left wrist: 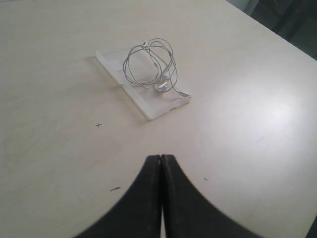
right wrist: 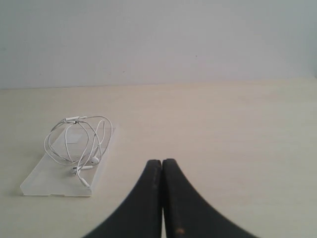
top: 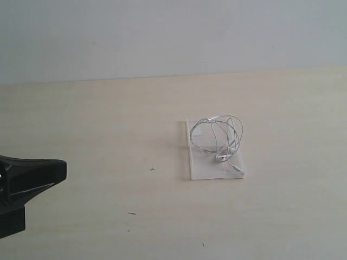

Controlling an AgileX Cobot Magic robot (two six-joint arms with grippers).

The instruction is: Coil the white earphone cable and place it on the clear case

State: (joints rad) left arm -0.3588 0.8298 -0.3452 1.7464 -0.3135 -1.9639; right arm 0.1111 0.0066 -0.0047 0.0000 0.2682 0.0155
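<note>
The white earphone cable (top: 221, 138) lies in loose standing loops on the clear case (top: 203, 168), which rests flat on the table right of centre. Its earbuds (top: 223, 157) sit low in the coil. The left wrist view shows the cable (left wrist: 151, 67) on the case (left wrist: 153, 106) well ahead of my left gripper (left wrist: 161, 157), which is shut and empty. My left gripper (top: 57, 169) sits at the left edge of the exterior view, far from the case. My right gripper (right wrist: 161, 162) is shut and empty, with the cable (right wrist: 77, 141) and case (right wrist: 52, 186) off to one side. It is out of the exterior view.
The pale wooden table (top: 108, 135) carries a few small dark specks (top: 132, 213) and a tiny cross mark (top: 152, 169). A plain light wall (top: 162, 32) stands behind the table's far edge.
</note>
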